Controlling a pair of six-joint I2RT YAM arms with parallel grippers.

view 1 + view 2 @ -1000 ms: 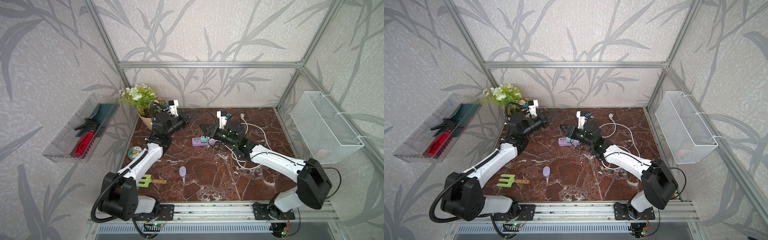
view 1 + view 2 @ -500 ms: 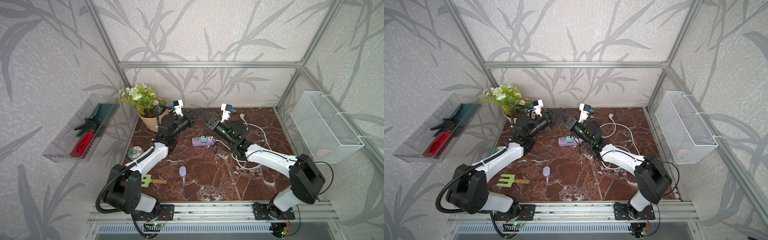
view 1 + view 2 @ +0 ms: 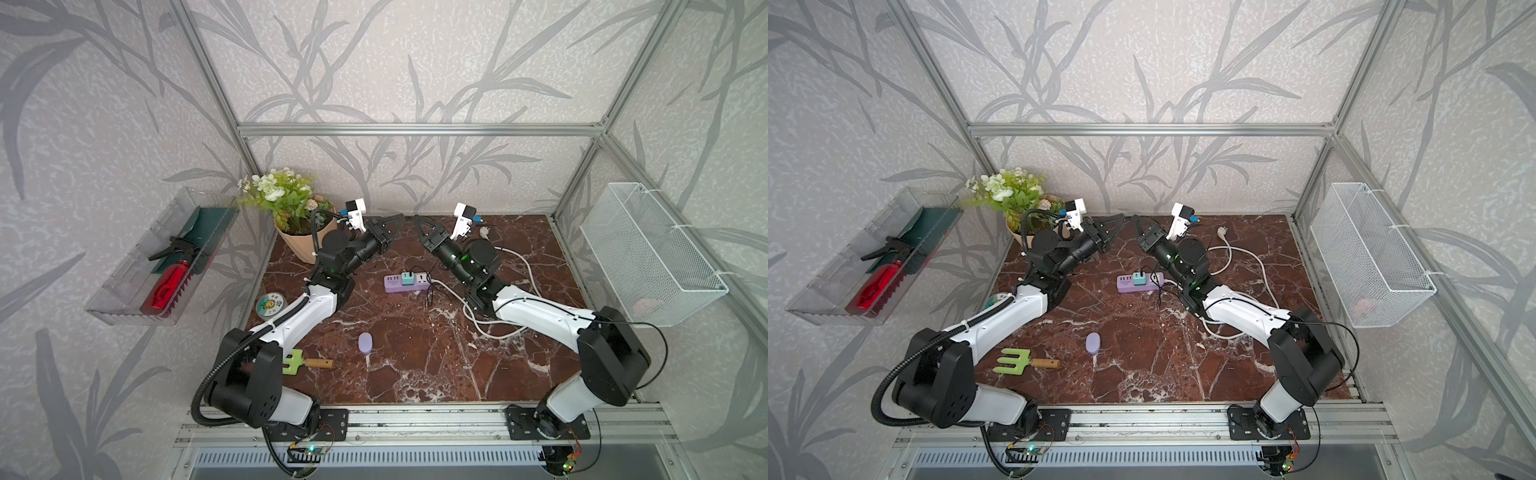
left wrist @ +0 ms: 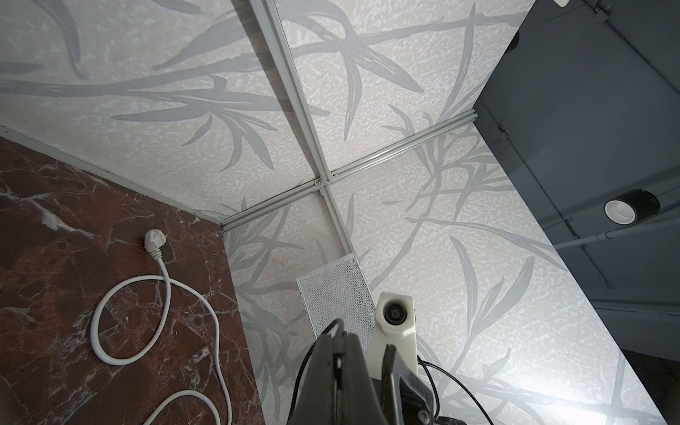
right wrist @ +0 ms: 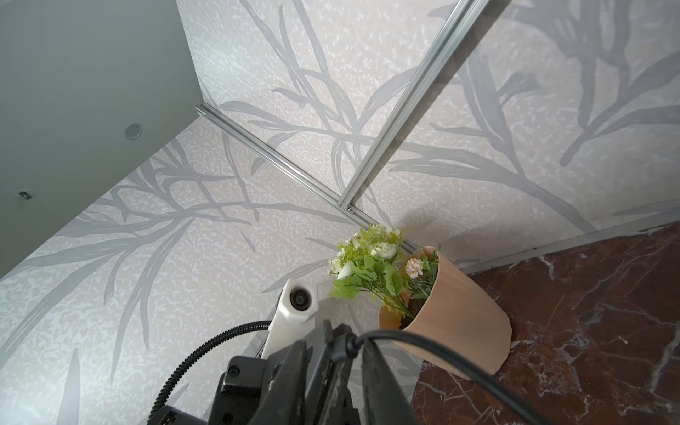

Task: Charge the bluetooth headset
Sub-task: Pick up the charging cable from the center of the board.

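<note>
- Bluetooth headset (image 3: 365, 343) (image 3: 1093, 343) flat on the marble table (image 3: 415, 374) in both top views, toward the front edge, well apart from both claws and from the purple power strip (image 3: 392, 284); outside both wrist views.
- Teal adapter (image 3: 407, 278) plugged into the strip, shown from above only.
- Left wrist view alone: white mains plug (image 4: 154, 239) lying loose on the marble with its cord looped, wire basket (image 4: 335, 294) hung on the side wall, and the opposite arm's wrist camera (image 4: 395, 312) looking straight back.
- Right wrist view alone: close look at the flower pot (image 5: 460, 323) in the back corner, plus the connector end of a thin black cable (image 5: 347, 344) sitting between dark fingers (image 5: 379, 368).
- Left gripper (image 3: 400, 217): raised above the back of the table, pointing across at its partner, jaws pressed together. Loop of thin black cable right at the tip in its own wrist view; pinched or merely touching, cannot tell.
- Right gripper (image 3: 417, 219): raised to the same height, aimed back at the left one, tips nearly meeting in both top views. Jaws a little apart around the connector, yet clamped or loose cannot be told.
- Both arms stretched forward and upward from the front rail, forearms climbing, wrists well above the strip, mirrored about the middle of the table.
</note>
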